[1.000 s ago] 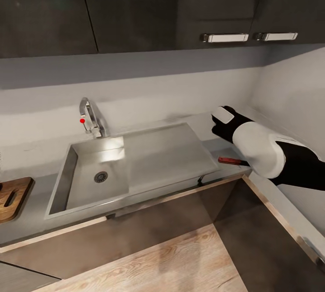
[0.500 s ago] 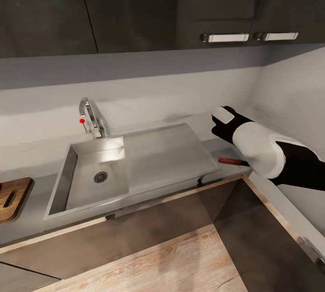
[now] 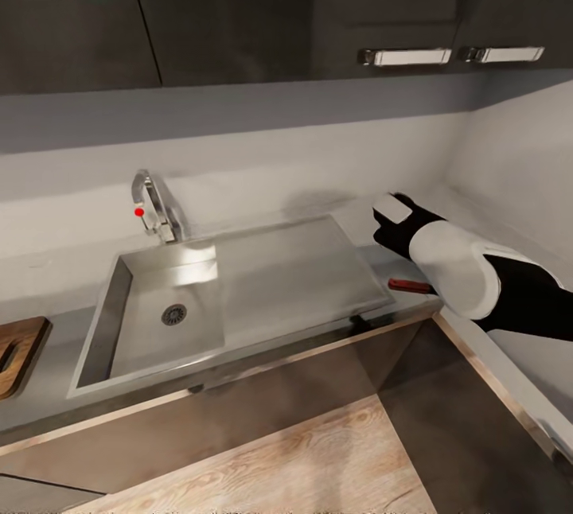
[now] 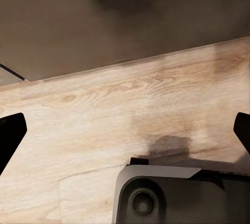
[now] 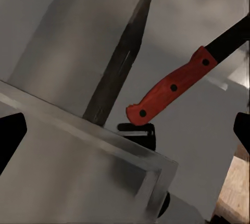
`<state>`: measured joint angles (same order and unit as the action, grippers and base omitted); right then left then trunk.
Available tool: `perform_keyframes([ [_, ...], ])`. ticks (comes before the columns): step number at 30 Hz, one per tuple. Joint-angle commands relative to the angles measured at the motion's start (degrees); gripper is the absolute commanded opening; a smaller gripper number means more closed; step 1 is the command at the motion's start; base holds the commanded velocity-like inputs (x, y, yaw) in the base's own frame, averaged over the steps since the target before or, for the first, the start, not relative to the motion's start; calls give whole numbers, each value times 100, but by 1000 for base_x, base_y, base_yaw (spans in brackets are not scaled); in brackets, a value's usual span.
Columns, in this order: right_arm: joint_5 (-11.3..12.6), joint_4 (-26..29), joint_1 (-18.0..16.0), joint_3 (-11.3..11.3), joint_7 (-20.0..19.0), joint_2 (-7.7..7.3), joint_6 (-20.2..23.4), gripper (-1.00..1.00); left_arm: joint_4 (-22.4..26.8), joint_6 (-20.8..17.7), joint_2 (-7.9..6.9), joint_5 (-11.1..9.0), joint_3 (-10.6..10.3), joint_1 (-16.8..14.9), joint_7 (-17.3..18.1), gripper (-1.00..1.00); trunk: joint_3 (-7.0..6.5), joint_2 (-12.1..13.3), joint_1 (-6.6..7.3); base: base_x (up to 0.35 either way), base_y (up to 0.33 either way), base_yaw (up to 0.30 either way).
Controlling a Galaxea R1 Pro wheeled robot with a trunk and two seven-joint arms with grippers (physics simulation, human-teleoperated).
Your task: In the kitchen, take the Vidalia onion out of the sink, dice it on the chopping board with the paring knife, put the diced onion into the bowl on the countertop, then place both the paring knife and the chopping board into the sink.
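Note:
The steel sink with a round drain has nothing in its basin; the Vidalia onion and the bowl are out of view. A corner of the dark wooden chopping board shows at the far left on the grey countertop. The paring knife, red-handled with a dark blade, lies on the counter just right of the sink. My right gripper hovers over that spot. In the right wrist view the right gripper is open, with the knife lying beyond the fingertips, untouched. My left gripper is open over the floor.
A chrome tap with a red knob stands behind the basin. Dark wall cabinets hang overhead. The counter turns a corner at the right along the wall. Light wood floor lies in front of the dark cabinet fronts.
The whole picture has spread a little outward as the camera moved closer, so less of the board shows. My right arm holds its place above the knife.

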<state>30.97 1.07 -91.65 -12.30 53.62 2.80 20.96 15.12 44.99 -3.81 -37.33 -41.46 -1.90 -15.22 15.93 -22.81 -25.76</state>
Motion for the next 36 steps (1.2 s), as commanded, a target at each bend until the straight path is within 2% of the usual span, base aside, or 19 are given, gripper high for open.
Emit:
perform_keyframes([
  [1,-28,10,1,-43,77,2,55,100,9,10,-5,-12,-48,-3,-51,100,20,-11,-3,4,0,0],
  [4,234,19,11,-44,435,1,50,100,9,10,-4,-12,-49,-3,-51,100,36,-11,-3,2,0,0],
  [6,678,28,14,-44,703,-5,49,100,9,10,-5,-12,-49,-3,-51,100,40,-11,-3,0,0,0],
  [7,808,30,14,-44,757,-9,49,100,9,10,-5,-12,-48,-3,-51,100,41,-11,-3,0,0,0],
  [9,946,32,15,-44,813,-13,48,100,9,10,-2,-12,-47,-3,-51,100,42,-11,-3,0,0,0],
  [18,1041,43,15,-44,852,-16,41,100,9,10,-3,-12,-51,-3,-51,100,43,-11,-3,5,0,0],
  [31,1043,35,15,-43,852,-18,45,100,-29,10,3,-12,-46,-3,-51,100,43,-11,-3,193,-39,0],
  [36,1043,29,15,-41,852,-125,46,100,-50,10,3,-12,-46,-3,-51,100,43,-11,-3,120,-166,0],
])
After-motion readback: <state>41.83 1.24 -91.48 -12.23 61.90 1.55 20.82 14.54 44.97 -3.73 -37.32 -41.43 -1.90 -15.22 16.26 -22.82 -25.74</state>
